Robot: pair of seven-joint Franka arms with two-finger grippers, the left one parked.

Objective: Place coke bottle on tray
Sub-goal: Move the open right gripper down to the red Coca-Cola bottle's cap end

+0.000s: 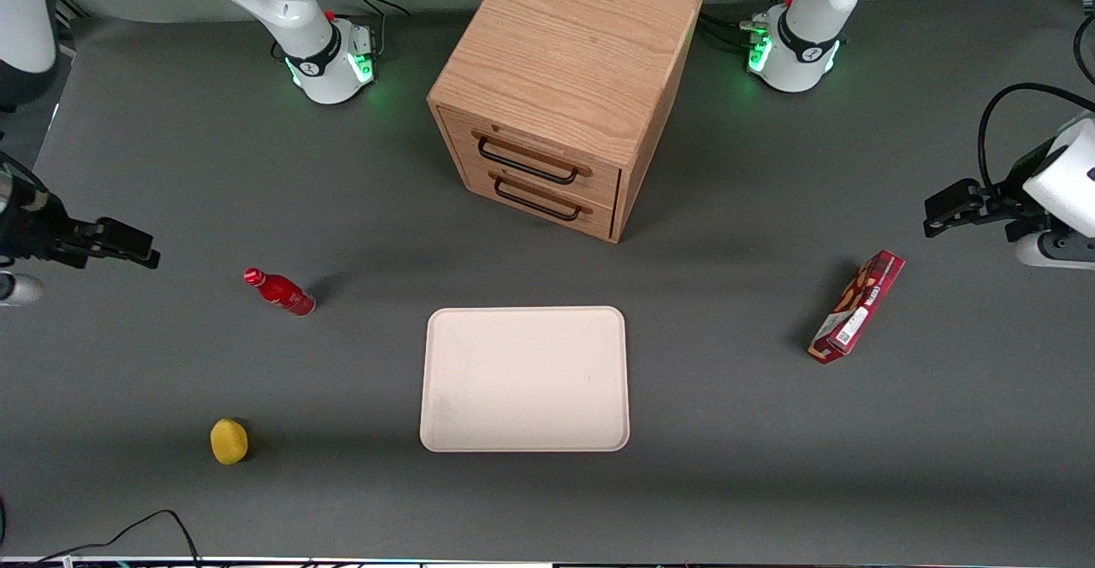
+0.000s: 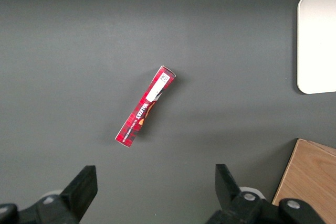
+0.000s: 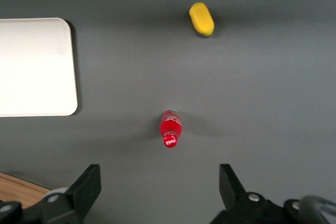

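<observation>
The claw (image 3: 160,190) is hanging wide open and empty above the desk (image 1: 727,431), near the coke bottle (image 1: 281,291) toward the working arm's end, probably lining up a grasp. The bottle is lying well apart from the bare tray (image 1: 524,378).

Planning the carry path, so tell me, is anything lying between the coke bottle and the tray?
No. In the front view, only bare grey table separates the coke bottle from the tray. The open gripper hangs toward the working arm's end, clear of that stretch.
</observation>
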